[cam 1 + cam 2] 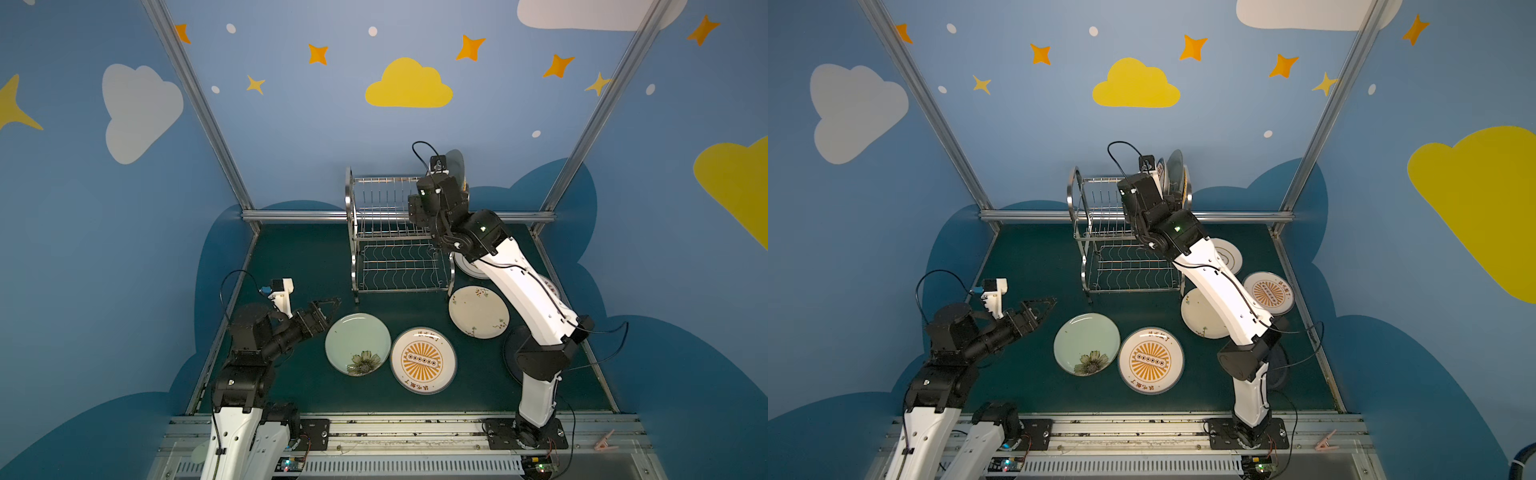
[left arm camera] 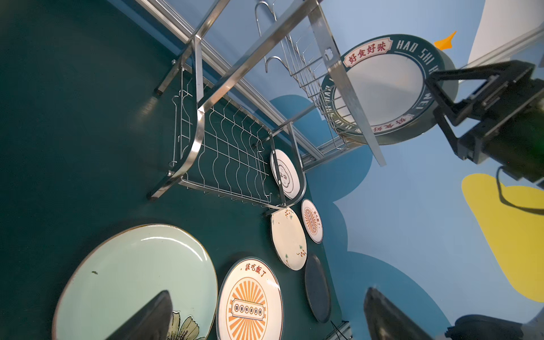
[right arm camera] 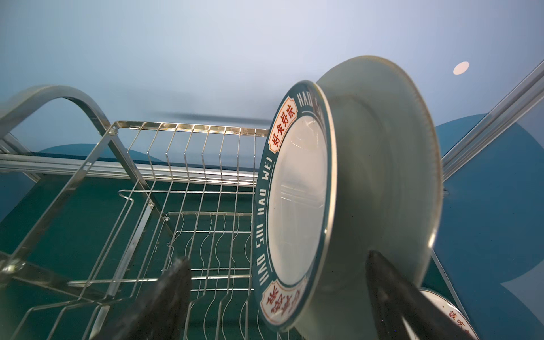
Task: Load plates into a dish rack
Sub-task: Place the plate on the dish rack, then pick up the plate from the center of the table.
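Standing on edge at the right end of the dish rack's (image 3: 176, 164) upper tier: the green-lettered rim plate (image 3: 297, 200), with a larger pale green plate (image 3: 382, 176) close behind it. Whether the two touch cannot be told. The rack sits at the middle of the far edge of the dark green mat (image 1: 291, 270).

Right gripper (image 3: 278, 259): fingers spread wide, pinching nothing. In the wrist view the lettered plate's lower rim lies between them with a gap on each side. The right arm rises from its base at the mat's near edge. Its white forearm slants over the plates on the right side, and the wrist is at upper-tier height.

Left gripper (image 1: 330, 305): fingers fully apart, empty, hovering well above the mat near the mat's left edge and pointing toward the rack. The left arm is folded, elbow drawn back.

Flat on the mat:
- The flower-printed plate (image 1: 357, 343) and an orange-sunburst plate (image 1: 423, 360) lie side by side toward the near edge, rims almost meeting.
- The cream sprigged plate (image 1: 478, 311) is just off the rack's near right foot.
- A second sunburst plate (image 1: 1268, 293) and a white ringed plate (image 1: 1227, 255) lie toward the right edge.
- The dark navy plate (image 1: 512, 345) is partly hidden under the right arm's elbow.

Room: blue walls (image 1: 291, 124) painted with clouds and stars, and aluminium posts (image 1: 199, 104) at the mat's far corners.
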Tool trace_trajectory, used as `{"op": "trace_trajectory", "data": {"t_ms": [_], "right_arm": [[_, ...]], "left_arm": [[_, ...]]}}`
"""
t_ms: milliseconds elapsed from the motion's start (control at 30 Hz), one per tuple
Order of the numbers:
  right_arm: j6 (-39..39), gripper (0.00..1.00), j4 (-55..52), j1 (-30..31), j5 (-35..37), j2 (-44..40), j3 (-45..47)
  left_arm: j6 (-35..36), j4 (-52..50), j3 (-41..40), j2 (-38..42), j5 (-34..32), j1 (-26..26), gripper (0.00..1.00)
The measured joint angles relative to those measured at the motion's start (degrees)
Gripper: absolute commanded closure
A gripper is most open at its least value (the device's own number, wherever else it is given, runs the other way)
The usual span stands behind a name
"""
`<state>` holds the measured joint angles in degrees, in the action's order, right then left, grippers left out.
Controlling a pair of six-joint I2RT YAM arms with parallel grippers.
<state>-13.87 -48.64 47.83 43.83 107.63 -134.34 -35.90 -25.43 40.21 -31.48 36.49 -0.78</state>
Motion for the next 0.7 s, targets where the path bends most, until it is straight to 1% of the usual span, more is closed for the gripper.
{"op": "trace_trajectory", "data": {"t_ms": [100, 267, 467, 567, 700], "right_arm": [[0.2, 0.08, 0.7, 0.9, -2.0, -4.3, 4.9], [0.8, 0.08, 4.0, 1.7, -7.6, -14.5, 17.8], [0.2, 0.08, 7.2, 2.0, -13.9, -26.8, 33.9], [-0.5, 0.08, 8.6, 2.4, -17.7, -32.6, 41.4], [-1.3, 0.08, 10.4, 2.9, -23.0, -40.1, 50.4]], "left_arm": [[-1.9, -1.4, -1.8, 0.3, -0.9, 0.0, 0.00], [-6.4, -6.4, -5.4, 0.4, -3.2, 0.0, 0.00], [-13.7, -6.8, -12.4, 1.7, -4.5, 0.0, 0.00], [-15.9, -7.5, -14.7, 2.1, -6.2, 0.0, 0.00], [-18.3, -7.0, -18.1, 1.6, -8.4, -0.3, 0.04]]}}
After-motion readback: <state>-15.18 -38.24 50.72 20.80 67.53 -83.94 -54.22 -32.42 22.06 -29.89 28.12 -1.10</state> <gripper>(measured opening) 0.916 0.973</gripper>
